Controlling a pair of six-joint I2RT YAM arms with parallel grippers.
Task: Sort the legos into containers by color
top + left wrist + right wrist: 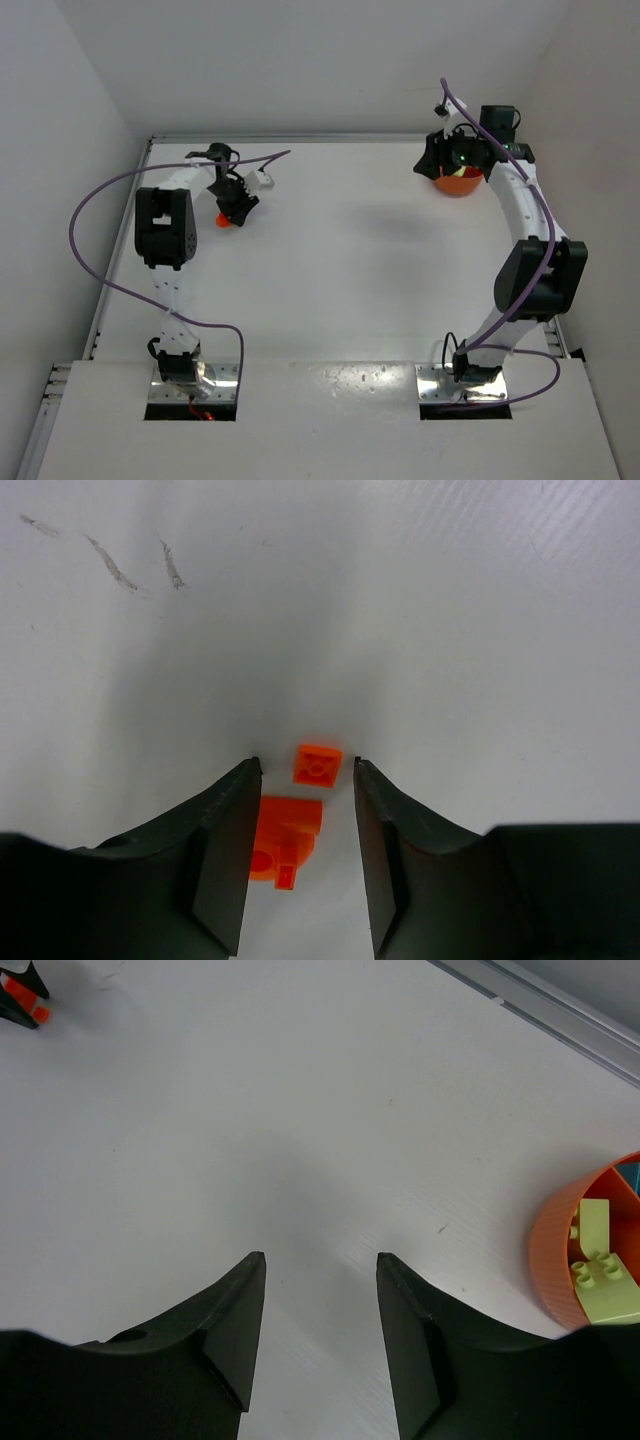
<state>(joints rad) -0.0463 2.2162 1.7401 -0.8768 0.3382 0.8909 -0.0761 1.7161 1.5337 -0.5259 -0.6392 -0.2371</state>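
Two orange-red legos lie on the white table under my left gripper (306, 766). A small square plate (317, 764) sits at the fingertips. A larger brick (285, 838) lies between the fingers against the left one and apart from the right one. That gripper (237, 205) is open and low over the legos (224, 220) at the back left. The orange bowl (458, 181) stands at the back right, partly under my right gripper (440, 160). In the right wrist view the bowl (556, 1250) holds yellow-green legos (600, 1270) and something blue (630, 1175). The right gripper (320, 1257) is open and holds nothing.
A raised metal rail (560, 1020) runs along the table's back edge behind the bowl. White walls close in the left, back and right sides. Purple cables loop off both arms (100, 200).
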